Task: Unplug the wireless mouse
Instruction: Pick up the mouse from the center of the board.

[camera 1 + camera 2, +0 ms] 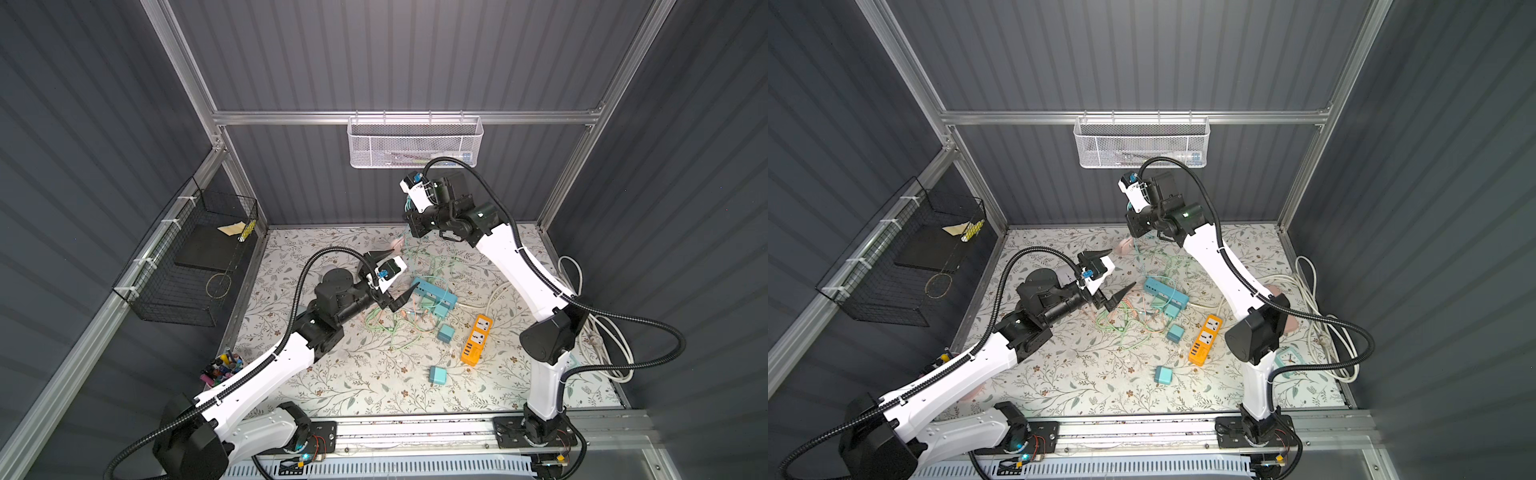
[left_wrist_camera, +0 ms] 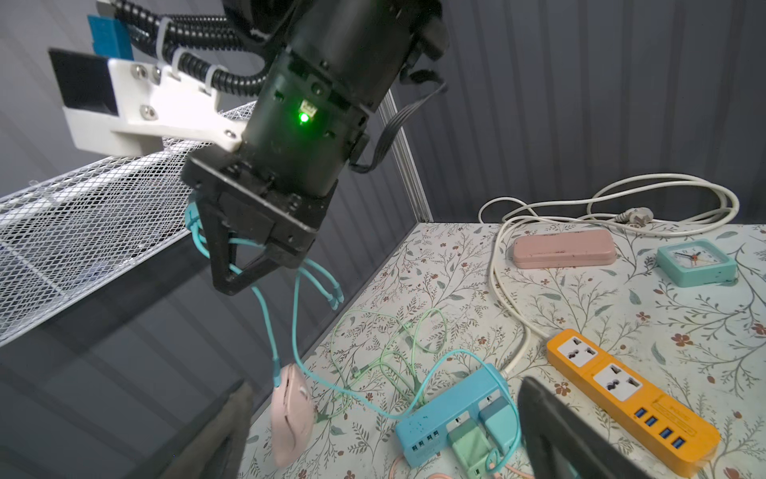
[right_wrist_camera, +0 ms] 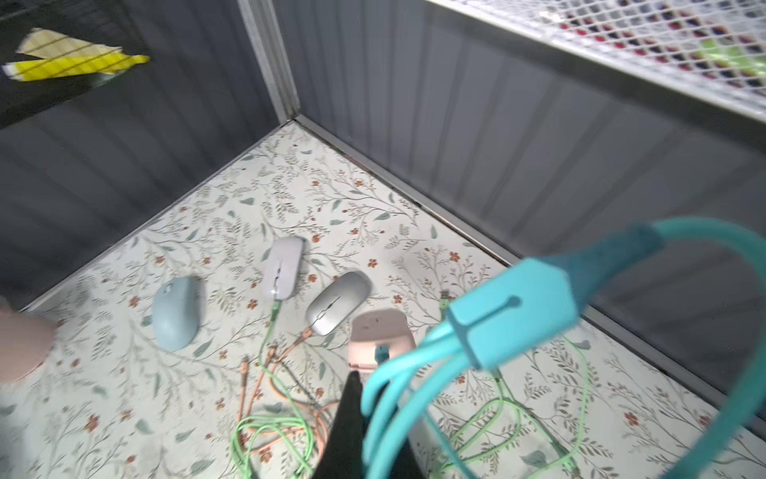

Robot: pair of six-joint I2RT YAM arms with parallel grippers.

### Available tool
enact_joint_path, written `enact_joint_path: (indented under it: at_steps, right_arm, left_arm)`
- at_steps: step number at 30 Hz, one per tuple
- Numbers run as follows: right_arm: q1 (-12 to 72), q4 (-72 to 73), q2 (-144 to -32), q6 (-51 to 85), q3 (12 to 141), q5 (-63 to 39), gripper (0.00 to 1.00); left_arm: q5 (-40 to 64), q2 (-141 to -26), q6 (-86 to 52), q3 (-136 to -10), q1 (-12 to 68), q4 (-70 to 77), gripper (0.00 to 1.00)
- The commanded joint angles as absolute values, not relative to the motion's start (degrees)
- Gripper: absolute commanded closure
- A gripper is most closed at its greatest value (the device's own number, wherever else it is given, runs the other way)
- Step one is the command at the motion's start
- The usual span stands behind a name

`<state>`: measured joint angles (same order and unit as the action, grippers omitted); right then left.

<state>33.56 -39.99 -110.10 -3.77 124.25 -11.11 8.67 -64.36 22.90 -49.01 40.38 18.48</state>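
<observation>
white shells, black joints: the left arm, based at seven o'clock, and the right arm, at five, each carry ribbed black conduit; a green light and a screwed white camera bracket mark the right wrist.

The worktop is covered by a printed floral sheet, smooth with a faint sheen. Around it are ribbed dark-grey wall panels in a matt finish, brushed aluminium frame rails and a white-coated expanded-metal mesh basket. The pink mouse is smooth matt plastic, the silver mouse has a satin metallic shine, and the teal cable looks like soft, smooth rubbery plastic. The orange power strip and blue power strip are hard plastic, the orange one glossier and the blue one speckled, while the right gripper is matt black plastic.
</observation>
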Motion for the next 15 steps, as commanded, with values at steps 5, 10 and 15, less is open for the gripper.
enact_joint_path:
  at_steps: [5, 10, 15]
  right_arm:
    - [32.3, -36.1, -90.5, -0.2, 108.6, -18.5, 1.00]
    - [31.2, -45.8, -90.0, 3.5, 115.7, -25.2, 1.00]
    - [31.2, -52.4, -90.3, 6.9, 121.4, -27.9, 1.00]
  left_arm:
    - [-3.1, -61.9, 24.8, -47.4, 39.5, 20.9, 0.03]
    - [0.3, -61.9, 24.8, -47.2, 38.7, 20.9, 0.04]
    - [17.2, -60.7, 25.8, -46.0, 38.0, 21.1, 0.00]
